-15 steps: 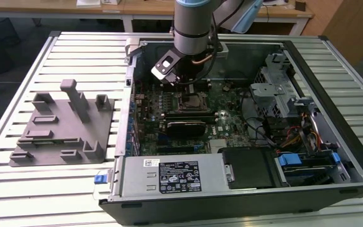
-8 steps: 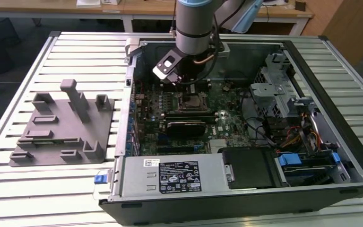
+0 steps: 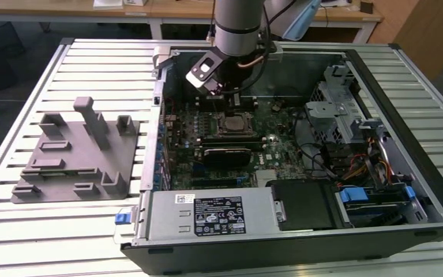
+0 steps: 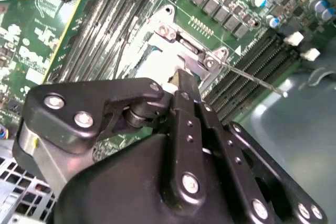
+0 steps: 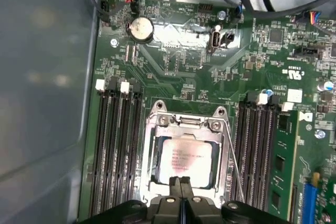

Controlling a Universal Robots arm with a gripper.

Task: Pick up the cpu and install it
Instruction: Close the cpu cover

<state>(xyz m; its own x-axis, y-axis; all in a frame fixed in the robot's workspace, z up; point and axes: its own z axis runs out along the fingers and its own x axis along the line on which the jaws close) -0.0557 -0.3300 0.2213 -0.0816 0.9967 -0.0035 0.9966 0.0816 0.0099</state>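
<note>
Reaching down with the arm (image 3: 237,23) into the case (image 3: 406,173) lying open on the slatted tabletop (image 3: 21,231). Holding the hand (image 5: 181,184) narrow: fingers (image 4: 184,108) pressed together tip to tip in both wrist views, gripping nothing. Hanging over one edge of the socket (image 5: 152,129) on the board (image 5: 184,66), tips just above the socket's rim and close to the cpu (image 5: 184,161), contact impossible to tell. Showing the cpu lying flat inside the socket, pale top facing up, ringed by the socket's metal, near the case's middle. Showing the lever (image 4: 252,77) as a thin rod slanting away from the socket across the memory slots (image 5: 115,150). Noting the grey holder (image 3: 75,156) on the tabletop outside the case, toward the exterior view's left, well apart from the hand.
</note>
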